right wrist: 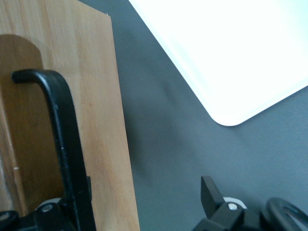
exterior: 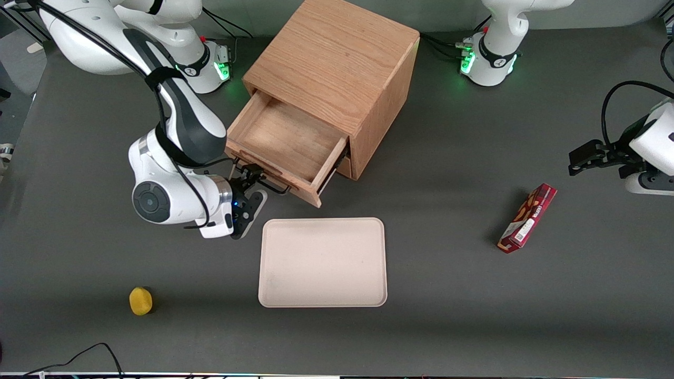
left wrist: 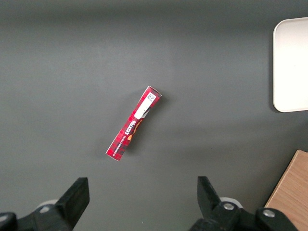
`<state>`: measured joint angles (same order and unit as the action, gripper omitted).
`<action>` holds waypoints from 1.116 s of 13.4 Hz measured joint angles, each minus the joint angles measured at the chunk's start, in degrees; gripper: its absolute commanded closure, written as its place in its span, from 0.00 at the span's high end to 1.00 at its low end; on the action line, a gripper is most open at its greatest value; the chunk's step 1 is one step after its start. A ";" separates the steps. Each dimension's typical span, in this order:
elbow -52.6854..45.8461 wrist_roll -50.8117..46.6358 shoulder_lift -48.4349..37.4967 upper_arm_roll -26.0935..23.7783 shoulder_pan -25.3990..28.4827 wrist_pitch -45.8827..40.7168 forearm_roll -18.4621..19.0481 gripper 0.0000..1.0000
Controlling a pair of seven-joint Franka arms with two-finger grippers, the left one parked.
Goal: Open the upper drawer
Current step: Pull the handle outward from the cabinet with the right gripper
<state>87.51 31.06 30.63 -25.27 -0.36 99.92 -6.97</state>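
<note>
A: Where's the upper drawer [exterior: 287, 145] sitting?
B: Sticking well out of the cabinet [exterior: 337, 63], toward the tray [exterior: 322, 262].
A: And the pincer [exterior: 251, 185]?
B: Hanging at the black handle [right wrist: 65, 139], fingers looking spread, one either side.

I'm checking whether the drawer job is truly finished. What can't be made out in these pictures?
- Bottom drawer: front view, covered by the pulled-out upper drawer.
- Gripper contact with the black handle: front view too small; right wrist view cut off by the edge.
- Cabinet front: left wrist view shows only a corner.
</note>
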 measured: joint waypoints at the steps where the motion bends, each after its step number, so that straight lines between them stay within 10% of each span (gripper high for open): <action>1: -0.32 0.55 0.24 0.28 -0.03 -0.03 0.03 1.00; 15: -9.63 6.76 3.70 4.44 0.10 -6.83 2.90 1.00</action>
<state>77.88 37.82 34.33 -20.83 -0.26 93.10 -4.08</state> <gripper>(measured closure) 0.000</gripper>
